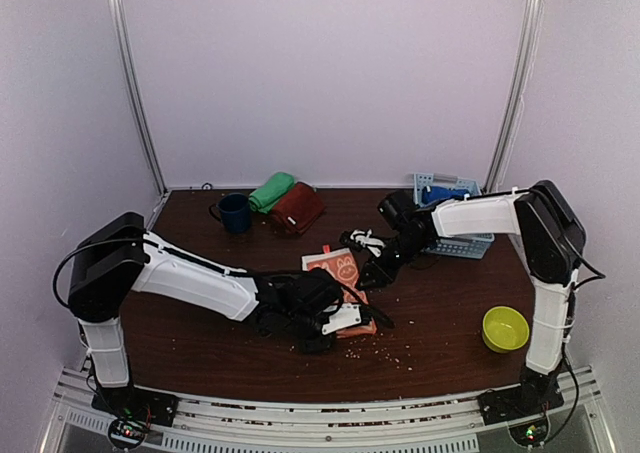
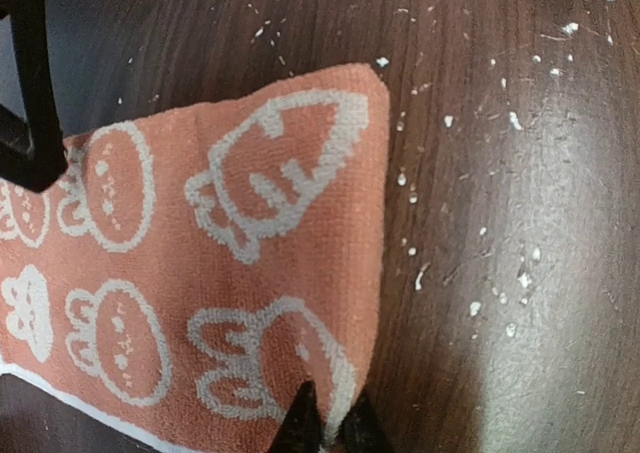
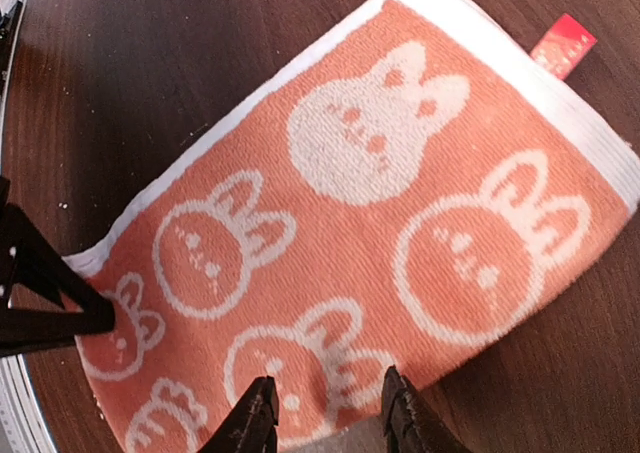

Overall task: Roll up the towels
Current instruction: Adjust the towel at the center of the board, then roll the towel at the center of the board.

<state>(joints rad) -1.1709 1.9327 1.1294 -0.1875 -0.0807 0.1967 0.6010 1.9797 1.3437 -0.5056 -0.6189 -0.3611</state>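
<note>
Pinches the near hem of the orange towel [image 2: 230, 253] with the left gripper [image 2: 328, 428], slim black fingertips almost together. Shows fuzzy terry printed with white bunnies and carrots, spread flat mid-table on the dark, crumb-speckled wooden table [image 1: 440, 303]. Straddles the cloth's right edge with the right gripper [image 3: 330, 413], jaws apart, clamping nothing. Shows, further back, a navy mug [image 1: 235, 213] beside two plump rolls, the green towel [image 1: 271, 191] and the maroon towel [image 1: 296, 209]. Shows, far right, a slatted pale blue basket [image 1: 455, 243] containing the blue towel [image 1: 437, 193].

Left claw [image 2: 330, 431] narrow, right claw [image 3: 325, 413] wide.
</note>
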